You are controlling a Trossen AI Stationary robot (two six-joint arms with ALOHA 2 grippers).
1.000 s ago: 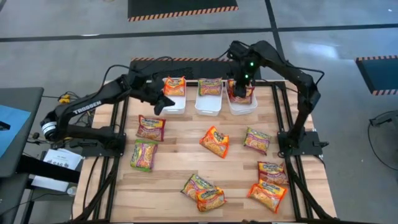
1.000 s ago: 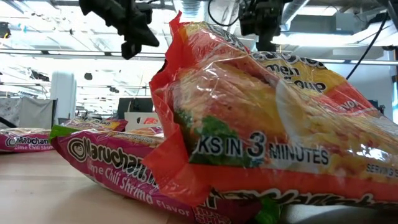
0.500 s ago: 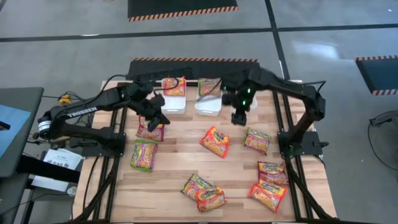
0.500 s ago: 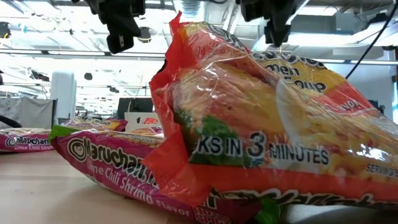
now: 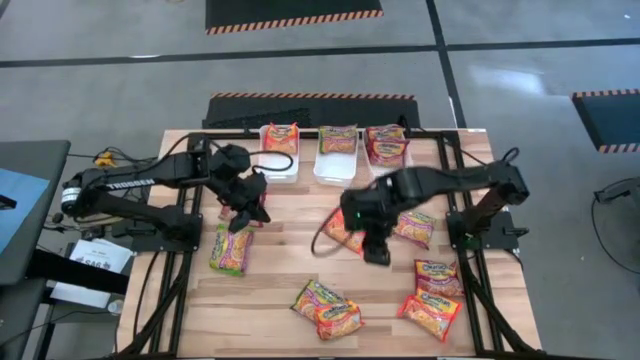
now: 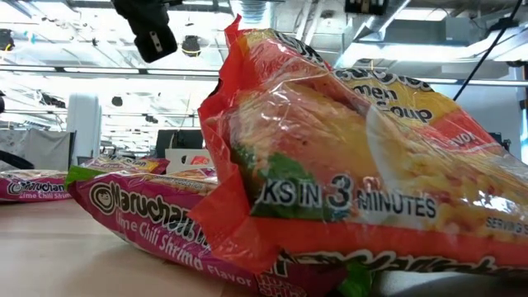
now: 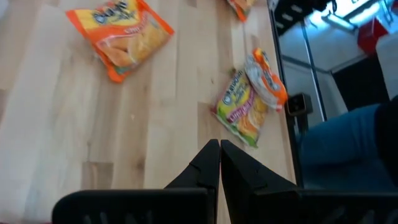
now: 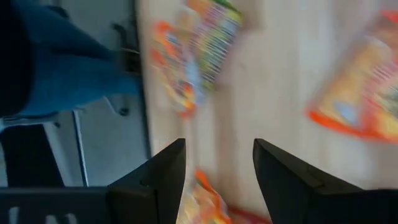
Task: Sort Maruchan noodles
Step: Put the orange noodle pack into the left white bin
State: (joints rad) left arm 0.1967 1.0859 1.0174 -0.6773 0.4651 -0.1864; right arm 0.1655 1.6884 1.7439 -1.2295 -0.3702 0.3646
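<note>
Three white bins (image 5: 335,168) sit in a row at twelve o'clock on the wooden surface (image 5: 280,270), each already holding noodles — one colour per bin, I'd judge, which is the point of the sort. I count eight Maruchan noodles packets loose on the boards, though the arms may hide part of one: a pink one under the left arm, a green one (image 5: 231,249) at nine o'clock, an orange one (image 5: 343,228) near the centre, a green one (image 5: 413,226) toward three, two at about five o'clock (image 5: 432,294) and two overlapping at six (image 5: 325,309).

The right pincer (image 5: 377,250) hangs just beside the central orange packet, fingers spread and empty — probably lining up a pick. The left pincer (image 5: 243,215) is pressed together, holding nothing, hovering over the pink packet.
</note>
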